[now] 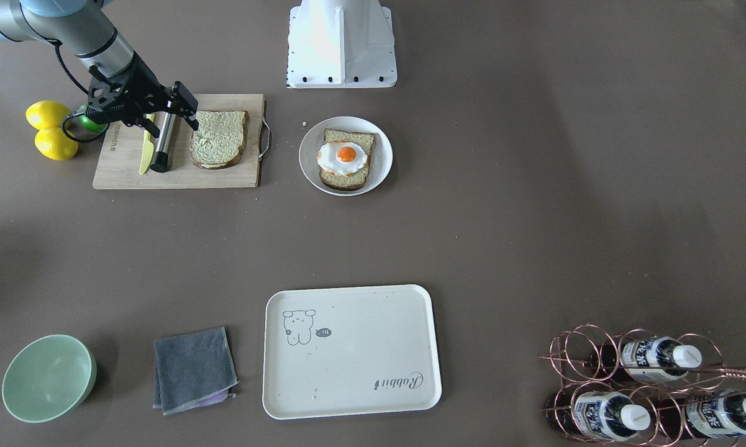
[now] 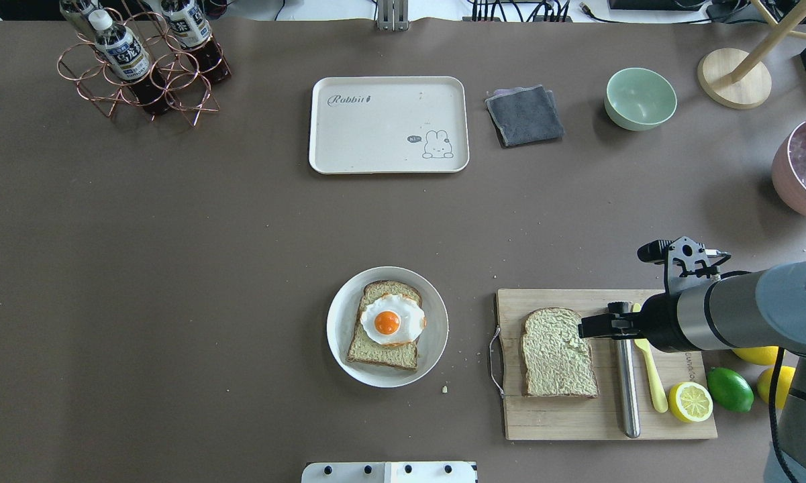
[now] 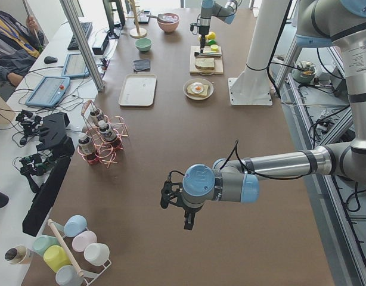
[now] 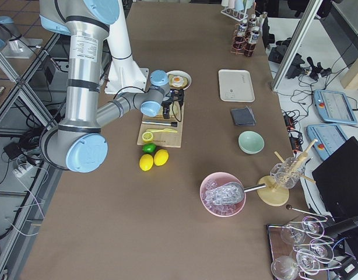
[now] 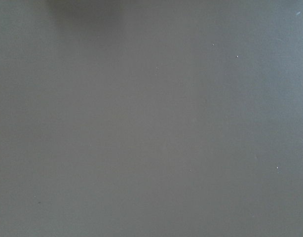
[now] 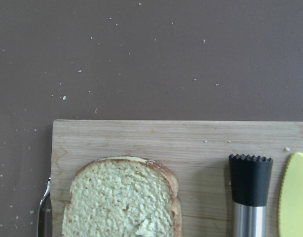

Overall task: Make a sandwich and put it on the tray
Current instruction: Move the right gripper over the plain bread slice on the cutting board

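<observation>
- left gripper (image 3: 188, 219): over bare table, well apart from the food; opening can't be told.
- tray (image 2: 349, 144): table's far edge.
- egg (image 2: 387, 322) on bread, on plate (image 2: 339, 335).
- top slice (image 2: 557, 352): cutting board's (image 2: 570, 422) left half, long axis near-far, dome far. Likely soft and light, so pinch the crust edges.
- right gripper (image 1: 169, 118): over board, jaws apart, empty.

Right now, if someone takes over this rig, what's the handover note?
Right gripper: open, empty, above the cutting board beside the plain bread slice.
Left gripper: over bare table, away from the food; open or shut unclear.
Done: egg sits on the other slice on the plate.
To do: lay the plain slice on top, then carry it all to the empty tray.
</observation>
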